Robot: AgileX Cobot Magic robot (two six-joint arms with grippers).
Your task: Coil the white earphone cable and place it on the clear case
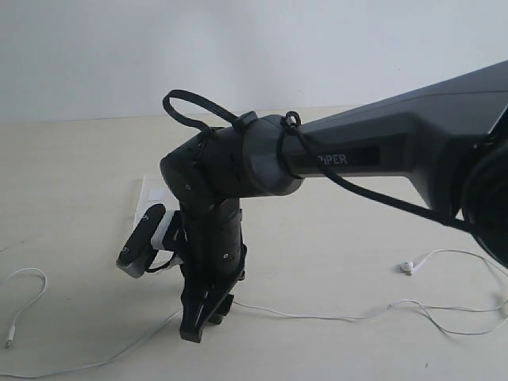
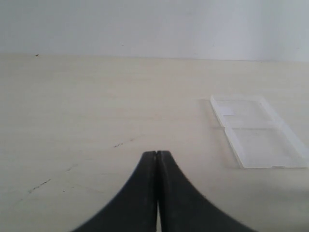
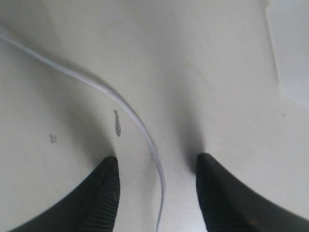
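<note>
The white earphone cable (image 1: 317,317) lies stretched along the near part of the table, with an earbud (image 1: 408,267) at the right and its plug (image 1: 9,341) at the far left. My right gripper (image 1: 205,324) points down onto the table over the cable. In the right wrist view this gripper (image 3: 157,162) is open, and the cable (image 3: 143,129) runs between its fingers without touching them. The clear case (image 1: 147,190) lies flat behind the right arm, mostly hidden. My left gripper (image 2: 157,153) is shut on nothing, with the clear case (image 2: 258,133) off to one side of it.
The right arm's dark body (image 1: 357,155) crosses the middle of the exterior view with black robot cables looped on it. A second earbud lead loops at the right edge (image 1: 468,329). The pale tabletop (image 1: 79,159) meets a white wall behind.
</note>
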